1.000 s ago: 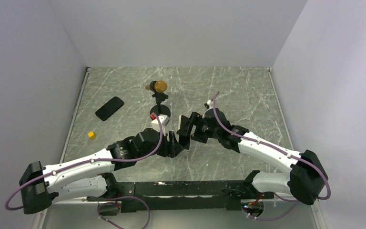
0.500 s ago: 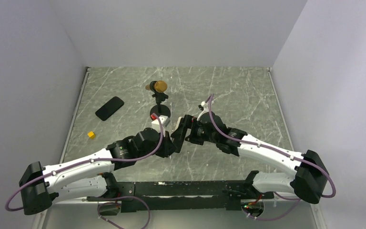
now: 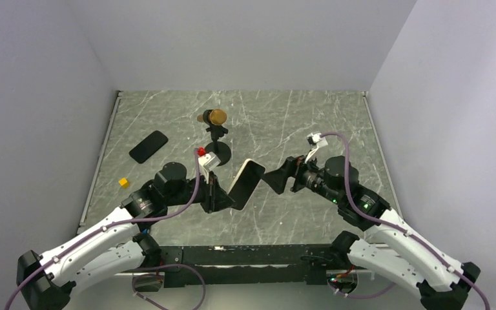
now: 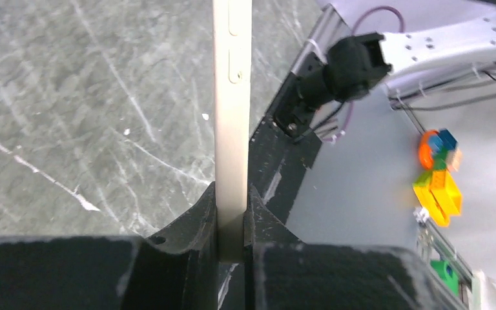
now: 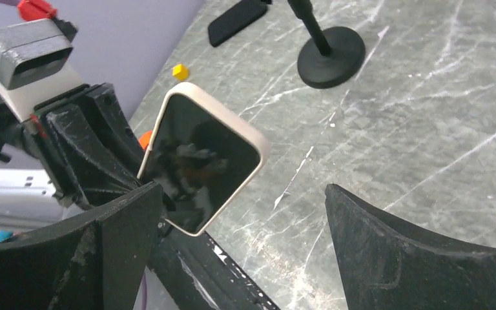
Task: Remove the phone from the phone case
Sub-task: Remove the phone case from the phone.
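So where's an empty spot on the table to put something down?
The far right of the table, between the microphone and the right edge, is bare. Crowded: the left side with the flat black object and yellow cube, and the middle around the held phone.

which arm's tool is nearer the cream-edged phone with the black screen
Left. The left tool is shut on the cream-edged phone with the black screen, pinching its lower end. The right tool is open, off to the phone's right in the top view, not touching it.
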`<state>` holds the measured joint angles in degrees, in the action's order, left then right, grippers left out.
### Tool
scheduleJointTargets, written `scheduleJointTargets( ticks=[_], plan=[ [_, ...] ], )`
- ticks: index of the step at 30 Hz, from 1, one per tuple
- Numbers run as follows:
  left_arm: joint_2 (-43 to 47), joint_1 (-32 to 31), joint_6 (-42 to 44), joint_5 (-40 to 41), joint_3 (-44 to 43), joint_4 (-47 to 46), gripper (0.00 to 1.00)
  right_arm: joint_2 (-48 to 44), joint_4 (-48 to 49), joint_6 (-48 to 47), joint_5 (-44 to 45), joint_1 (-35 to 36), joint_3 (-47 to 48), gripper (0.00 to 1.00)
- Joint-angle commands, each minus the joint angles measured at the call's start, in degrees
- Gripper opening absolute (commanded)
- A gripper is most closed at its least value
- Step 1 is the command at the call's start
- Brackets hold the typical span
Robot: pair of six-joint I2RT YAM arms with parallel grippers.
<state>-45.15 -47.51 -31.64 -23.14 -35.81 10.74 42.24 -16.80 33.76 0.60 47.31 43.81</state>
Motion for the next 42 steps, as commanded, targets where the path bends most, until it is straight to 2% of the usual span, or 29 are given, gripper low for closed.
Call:
scheduleJointTargets(
  ticks=[1,4,7,10,12,15,17,21,22,26,27,28,31,33,34,39,41,42],
  plan=[
    [1.39,3.1,2.69,-15.87,-2.06,-5.98,0.0,-0.79,1.33,-6.26,-20.04,-8.37,-1.29,0.98],
    [1.61,4.73,1.97,-21.03,-2.29,-7.66,0.0,0.92,3.28,-4.72,-31.39,-14.6,-1.12,0.92],
    [2.04,5.55,0.82,-22.79,-2.21,-8.71,0.0,1.04,13.53,0.81,-44.9,-20.34,-4.07,0.81],
    [2.28,6.42,-1.64,-24.3,-1.39,-11.06,0.0,2.17,23.27,7.01,-53.07,-22.2,-6.45,0.65],
    [1.74,6.75,-3.49,-25.28,-0.62,-13.97,0.0,3.71,27.4,9.36,-56.66,-22.18,-7.27,0.64],
    [0.8,7.05,-5.17,-26.14,-0.45,-15.79,0.0,4.61,34.0,13.58,-57.57,-22.19,-9.05,0.63],
    [0.46,7.38,-6.48,-26.77,-0.17,-17.92,0.0,5.82,33.38,13.33,-57.17,-22.18,-8.3,0.59],
    [-0.59,7.81,-8.56,-28.16,-0.15,-21.01,0.0,7.61,40.0,17.32,-57.1,-22.22,-8.5,0.5],
    [-0.89,8.12,-8.61,-28.57,-0.44,-20.87,0.0,8.07,41.14,18.18,-56.88,-22.2,-8.53,0.47],
    [-1.27,9.62,-8.45,-29.85,-1.61,-19.83,0.0,10.4,44.35,21.57,-56.08,-22.22,-9.0,0.19],
    [-1.38,9.96,-8.79,-30.42,-1.78,-20.14,0.0,10.88,46.88,23.18,-56.7,-22.23,-9.52,0.17],
    [-1.54,10.23,-9.2,-31.09,-1.87,-20.64,0.0,10.93,49.56,25.04,-56.83,-22.18,-10.26,0.19],
    [-2.03,10.97,-10.67,-32.28,-1.84,-22.45,0.0,10.59,55.51,28.76,-57.04,-22.17,-11.31,0.48],
    [-2.37,11.18,-11.49,-32.68,-1.6,-23.69,0.0,10.63,56.12,29.17,-56.73,-22.14,-11.19,0.48],
    [-2.59,11.28,-11.79,-32.94,-1.55,-24.16,0.0,10.78,56.47,29.7,-56.42,-22.11,-11.25,0.44],
    [-3.72,11.46,-12.79,-33.08,-1.93,-24.71,0.0,13.34,62.91,34.73,-56.45,-21.61,-11.83,0.0],
    [-4.33,11.39,-13.96,-33.47,-1.98,-25.42,0.0,14.16,63.24,35.35,-55.33,-20.85,-11.58,0.0],
    [-4.53,11.43,-14.75,-33.69,-1.79,-26.24,0.0,14.63,62.97,35.14,-55.12,-20.24,-11.31,0.05]
  ],
)
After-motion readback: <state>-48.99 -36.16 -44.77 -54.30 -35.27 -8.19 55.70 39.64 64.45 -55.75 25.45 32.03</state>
